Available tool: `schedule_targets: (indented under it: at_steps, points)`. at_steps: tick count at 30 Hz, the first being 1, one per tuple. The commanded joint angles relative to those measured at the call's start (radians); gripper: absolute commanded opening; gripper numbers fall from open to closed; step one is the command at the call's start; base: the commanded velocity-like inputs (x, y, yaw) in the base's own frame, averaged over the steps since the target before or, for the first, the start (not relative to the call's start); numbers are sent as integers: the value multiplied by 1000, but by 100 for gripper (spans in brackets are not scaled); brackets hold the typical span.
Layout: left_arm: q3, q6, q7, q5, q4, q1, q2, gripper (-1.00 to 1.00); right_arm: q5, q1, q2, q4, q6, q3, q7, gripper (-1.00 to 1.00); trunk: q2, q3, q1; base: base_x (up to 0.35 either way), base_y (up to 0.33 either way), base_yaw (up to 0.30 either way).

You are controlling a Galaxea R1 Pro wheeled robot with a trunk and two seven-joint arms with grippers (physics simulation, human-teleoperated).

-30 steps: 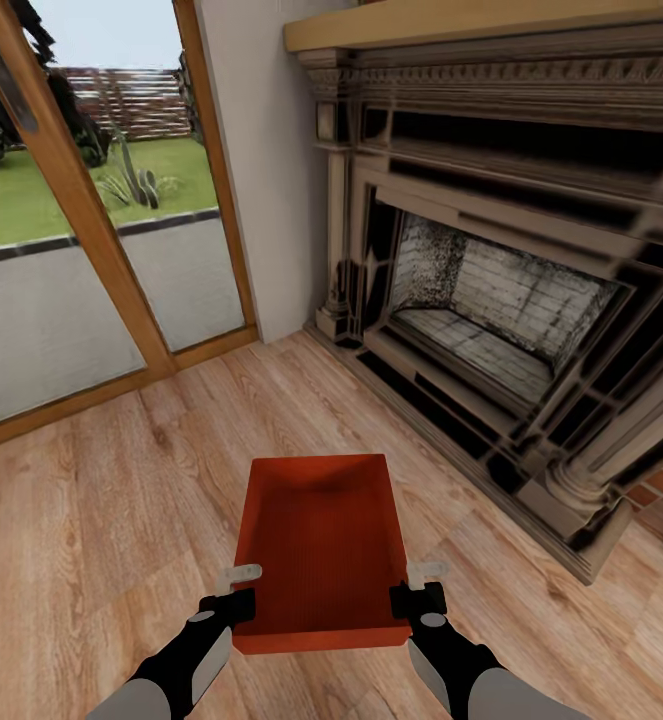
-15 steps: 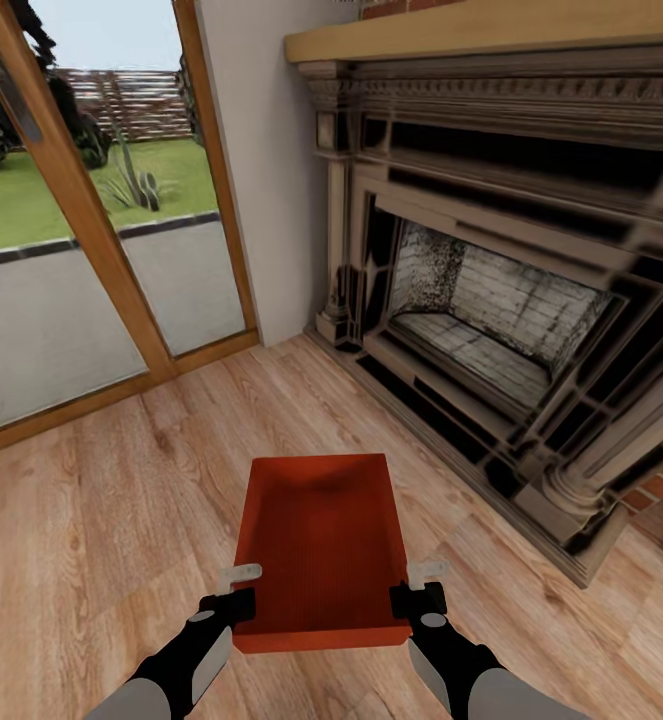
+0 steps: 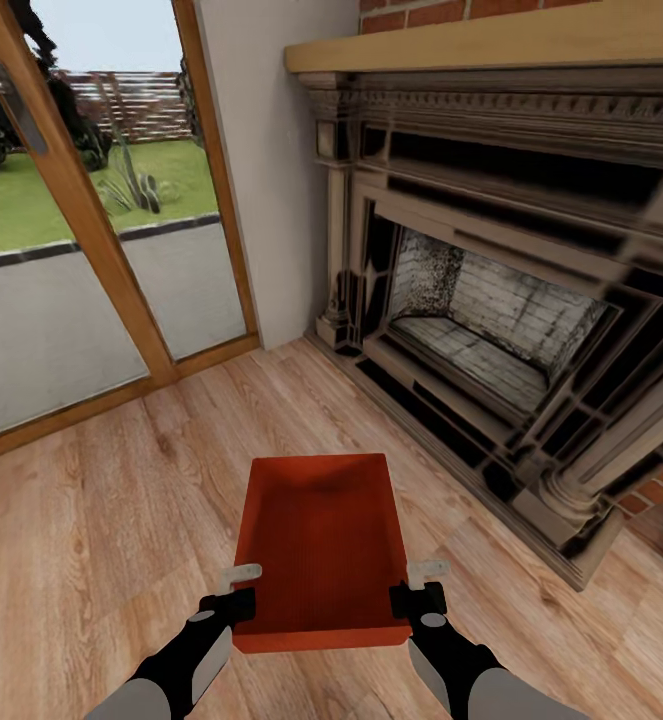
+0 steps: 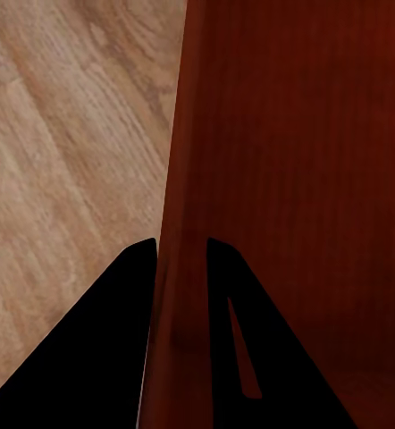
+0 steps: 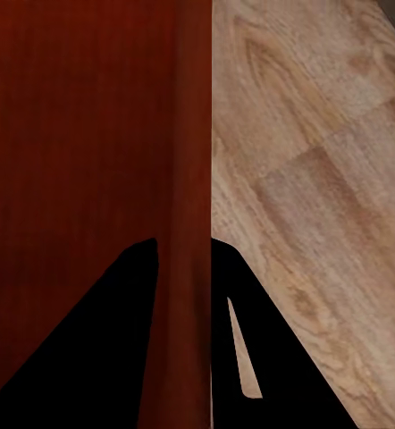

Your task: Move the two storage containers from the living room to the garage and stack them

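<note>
One storage container [image 3: 320, 545] is lifted off the wood-plank floor [image 3: 101, 520] and hangs in front of the robot, the left pincer [image 3: 233, 596] clenched on its left wall and the right pincer [image 3: 421, 592] on its right wall, each wall pinched between two fingers. This is the living room, so the carry to the garage, the set-down and the stacking all seem to lie ahead. The fireplace [image 3: 511, 330] juts close on the right; the glass door [image 3: 61, 250] stands far left. Open floor lies near and left.
</note>
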Motion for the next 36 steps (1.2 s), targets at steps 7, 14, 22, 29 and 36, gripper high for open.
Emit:
schedule_targets:
  at_steps: [7, 14, 22, 29, 36]
  points:
    - [-5, 6, 13, 15, 3, 0, 0, -100, 5, -1, 0, -2, -2, 1, -12, -100, 49, 21, -27, 0, 0, 0]
    - [-6, 6, 13, 14, 3, 0, -1, -100, -1, -1, 0, -2, -2, -4, -15, -100, 98, 43, -54, 0, 0, 0]
    - [-7, 6, 13, 14, 2, 0, -1, -100, 12, -1, 0, -4, -5, 6, -13, -100, 154, 68, -85, 0, 0, 0]
    - [-7, 6, 13, 14, 2, 0, -1, -100, 4, -1, 0, -4, -6, -3, -13, -100, 189, 84, -104, 0, 0, 0]
    - [-6, 6, 13, 15, 0, 0, -1, -100, 0, -1, 1, -4, -4, -5, -15, -100, 189, 88, -104, 0, 0, 0]
